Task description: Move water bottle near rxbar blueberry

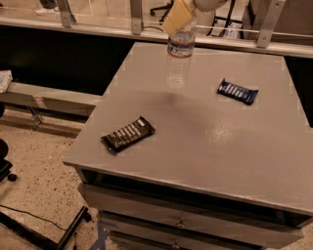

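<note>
The water bottle [178,58] is clear and ribbed with a white-blue-red label band. It hangs upright in the air above the back left part of the grey table [210,146]. My gripper [180,17] is at the top of the view, shut on the bottle's top with its yellowish fingers [176,18] over the cap. The rxbar blueberry [237,91], a dark blue wrapped bar, lies flat on the table to the right of the bottle, apart from it.
A black wrapped bar with white lettering [128,135] lies near the table's front left. A metal railing [137,14] runs behind the table. Drawers [186,222] sit under the tabletop. The floor lies level on the left.
</note>
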Available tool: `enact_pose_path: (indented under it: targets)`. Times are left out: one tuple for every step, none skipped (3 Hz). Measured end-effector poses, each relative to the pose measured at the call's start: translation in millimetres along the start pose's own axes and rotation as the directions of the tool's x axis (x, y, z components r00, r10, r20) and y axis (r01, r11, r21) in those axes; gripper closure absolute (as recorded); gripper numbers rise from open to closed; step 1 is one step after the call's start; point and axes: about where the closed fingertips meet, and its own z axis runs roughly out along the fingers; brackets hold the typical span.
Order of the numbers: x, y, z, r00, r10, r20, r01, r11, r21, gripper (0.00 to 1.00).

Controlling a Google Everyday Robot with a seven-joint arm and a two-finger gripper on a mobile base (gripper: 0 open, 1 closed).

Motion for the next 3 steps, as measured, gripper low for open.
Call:
enact_pose_path:
  targets:
    - [21.8,-30.6,-20.0,1.0,0.018,-0.003,-0.018,0.9995,0.027,1.0]
    - [51.4,-53.3,-34.4,1.0,0.02,-0.014,-0.019,0.9992,0.034,1.0]
    - [80.9,-70.3,-46.3,1.0,0.023,-0.02,-0.022,0.9991,0.036,1.0]
